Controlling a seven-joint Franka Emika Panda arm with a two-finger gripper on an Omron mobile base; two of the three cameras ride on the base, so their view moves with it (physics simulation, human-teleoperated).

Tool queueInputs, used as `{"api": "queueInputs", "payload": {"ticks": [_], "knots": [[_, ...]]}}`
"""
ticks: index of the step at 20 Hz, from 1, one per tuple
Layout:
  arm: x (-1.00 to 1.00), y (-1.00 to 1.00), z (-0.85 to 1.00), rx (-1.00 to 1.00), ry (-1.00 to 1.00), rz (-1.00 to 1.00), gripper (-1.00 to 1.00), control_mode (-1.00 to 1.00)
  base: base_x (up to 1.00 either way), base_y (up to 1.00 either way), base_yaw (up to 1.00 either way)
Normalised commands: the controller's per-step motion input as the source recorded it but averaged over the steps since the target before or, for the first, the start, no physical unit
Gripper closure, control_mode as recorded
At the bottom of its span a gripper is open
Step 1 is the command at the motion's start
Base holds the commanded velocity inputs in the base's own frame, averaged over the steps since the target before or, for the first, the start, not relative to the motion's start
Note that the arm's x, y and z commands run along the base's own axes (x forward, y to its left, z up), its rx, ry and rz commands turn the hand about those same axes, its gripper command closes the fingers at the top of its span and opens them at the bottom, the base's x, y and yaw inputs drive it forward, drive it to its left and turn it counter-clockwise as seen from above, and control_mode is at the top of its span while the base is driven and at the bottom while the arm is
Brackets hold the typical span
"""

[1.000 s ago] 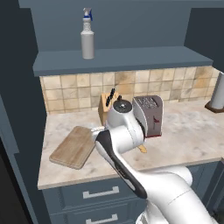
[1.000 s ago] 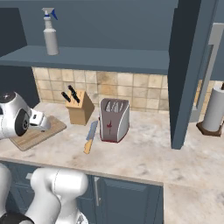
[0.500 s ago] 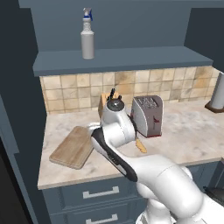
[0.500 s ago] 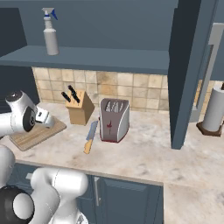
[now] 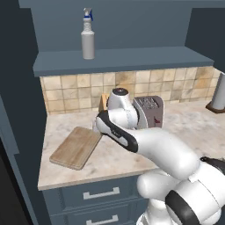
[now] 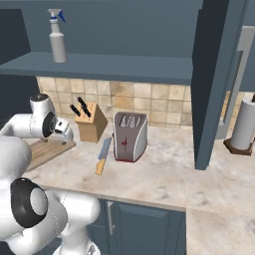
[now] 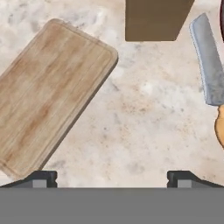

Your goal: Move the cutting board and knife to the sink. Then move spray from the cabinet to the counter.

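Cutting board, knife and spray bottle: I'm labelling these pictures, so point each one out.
cutting board (image 7: 50, 94): hand view, middle of its wooden face.
knife (image 6: 104, 149): right base view, on the grey blade.
spray bottle (image 5: 88, 42): left base view, on the bottle's body.

In the hand view the cutting board (image 7: 50, 94) is running off the left edge, and the knife (image 7: 210, 70) is losing its orange handle end past the right edge. The wooden knife block (image 7: 155, 19) is being cropped by the top edge there. In the left base view the arm is covering most of that block (image 5: 104, 102) and the near side of the toaster (image 5: 149, 112) — the knife is lying somewhere behind it. In the right base view the arm is hiding the board's (image 6: 50, 149) left part, and the paper towel roll (image 6: 244, 124) is getting clipped by the right edge.
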Motion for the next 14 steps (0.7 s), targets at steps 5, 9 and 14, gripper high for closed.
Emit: {"api": "queueInputs", "payload": {"ticks": [5,9,14], "knots": [[0.44,0.0,0.0,0.0,0.34,0.17,-1.0,-1.0,0.0,0.0,0.0],[0.37,0.0,-0.05,0.0,0.13,0.09,-1.0,-1.0,0.0,0.0,0.0],[0.25,0.21,-0.18,-0.02,0.0,0.0,-1.0,-1.0,0.0,0.0,0.0]]}}
